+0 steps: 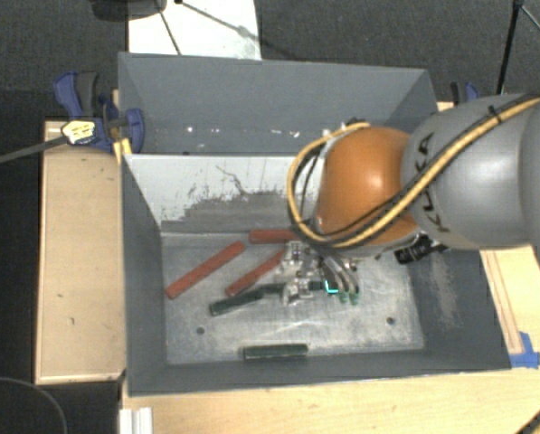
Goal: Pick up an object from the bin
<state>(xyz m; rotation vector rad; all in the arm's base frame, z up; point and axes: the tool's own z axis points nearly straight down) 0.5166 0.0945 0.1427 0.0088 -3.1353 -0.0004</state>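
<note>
My gripper (307, 280) hung low at mid-bin, over the right ends of a red stick (254, 278) and a green stick (245, 302). Whether it was open or shut I could not tell. Black letters on my arm (487, 179) were only partly legible, a K among them. A long red stick (206, 271) lay to the left and a green bar (274, 353) near the front wall. The bin (143, 269) had open floor to the right.

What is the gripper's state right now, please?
The gripper: cannot be told; it is low in the bin by a reddish stick and a dark stick.
</note>
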